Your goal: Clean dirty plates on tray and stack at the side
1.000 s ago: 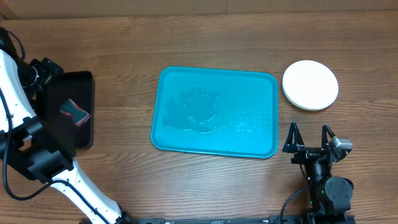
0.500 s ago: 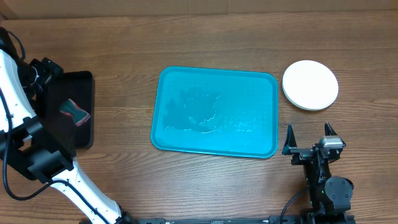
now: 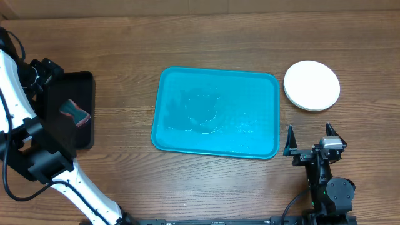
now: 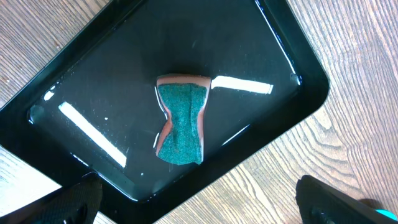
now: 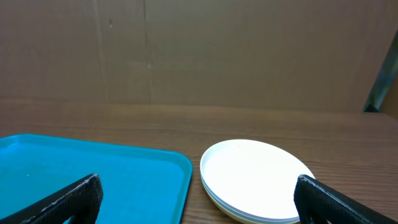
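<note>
Both grippers stand spread and empty. We see the plates (image 3: 312, 85) stacked on the table right of the bare tray (image 3: 215, 106), straight ahead of the right gripper (image 3: 309, 142), the nearer one. The left gripper (image 4: 199, 208) hangs over the sponge (image 4: 180, 124), well apart.

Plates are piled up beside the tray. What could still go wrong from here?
The stack of plates sits just ahead of the open right claw, so a careless forward move might knock it. The turquoise tray holds nothing that could spill if bumped.
</note>
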